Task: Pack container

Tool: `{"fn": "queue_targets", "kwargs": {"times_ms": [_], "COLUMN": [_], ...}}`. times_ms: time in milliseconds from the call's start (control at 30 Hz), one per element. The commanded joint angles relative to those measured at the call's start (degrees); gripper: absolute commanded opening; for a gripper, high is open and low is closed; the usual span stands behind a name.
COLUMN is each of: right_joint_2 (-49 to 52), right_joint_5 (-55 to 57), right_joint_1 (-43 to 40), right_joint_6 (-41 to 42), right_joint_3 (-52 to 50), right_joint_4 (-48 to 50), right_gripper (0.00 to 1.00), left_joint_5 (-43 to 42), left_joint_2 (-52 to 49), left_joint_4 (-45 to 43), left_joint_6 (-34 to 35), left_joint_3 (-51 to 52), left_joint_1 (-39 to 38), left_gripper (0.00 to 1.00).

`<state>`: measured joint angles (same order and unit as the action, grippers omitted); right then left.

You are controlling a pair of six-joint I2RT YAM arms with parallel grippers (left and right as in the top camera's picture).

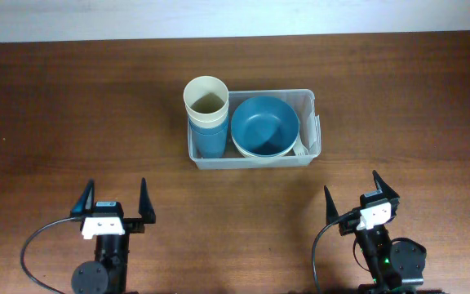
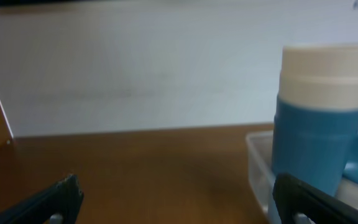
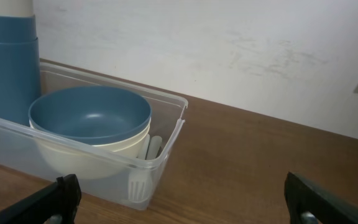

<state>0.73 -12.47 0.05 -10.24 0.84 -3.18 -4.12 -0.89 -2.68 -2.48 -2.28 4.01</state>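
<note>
A clear, translucent plastic rectangular container (image 1: 247, 162) is sitting on a dark brown wooden table (image 1: 72, 106), toward the far middle and well apart from both arms. At its left end a tall stack of cups (image 1: 206, 102), cream ones on top of blue ones, is standing upright and rising well above the rim. Beside the stack, a round blue bowl (image 1: 265, 122) is nesting inside a round cream bowl (image 3: 86, 158). White plastic cutlery (image 3: 140, 180) is lying along the right end wall, just beside the bowls.

The left gripper (image 1: 116, 189) is hovering over the near left of the table with its fingers spread wide and nothing between them. The right gripper (image 1: 350, 181) is hovering at the near right, its fingers likewise spread wide and gripping nothing.

Judging from this, the packing is looking complete or very nearly so, since no loose item is showing on the table. The sensible course is keeping both arms back and low, away from the tall cup stack, which looks the easiest thing to topple. If any adjusting is needed, coming down from directly above the cups, rather than sweeping in sideways past the rim, seems safest.
</note>
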Motion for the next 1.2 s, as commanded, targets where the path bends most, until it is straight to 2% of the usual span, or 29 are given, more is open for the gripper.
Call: {"fn": "queue_targets", "kwargs": {"times_ms": [0,167,1167], "right_joint_2": [-0.52,-0.52,-0.52], "right_joint_5": [0.72,0.72,0.72], "right_joint_1": [0.35,0.35,0.35], "right_joint_6": [0.68,0.70,0.70], "right_joint_3": [-0.52,-0.52,-0.52], "right_joint_4": [-0.02,-0.02,-0.02], "right_gripper": [0.99,0.99,0.99], "left_joint_5": [-0.66,-0.68,-0.63], "left_joint_2": [0.61,0.61,0.59], "left_joint_4": [2.23,7.06,7.02], "left_joint_6": [-1.97,-1.95,-2.12], "left_joint_3": [1.75,1.75,1.75], "left_joint_1": [0.17,0.17,0.17], "left_gripper": [1.00,1.00,1.00]}}
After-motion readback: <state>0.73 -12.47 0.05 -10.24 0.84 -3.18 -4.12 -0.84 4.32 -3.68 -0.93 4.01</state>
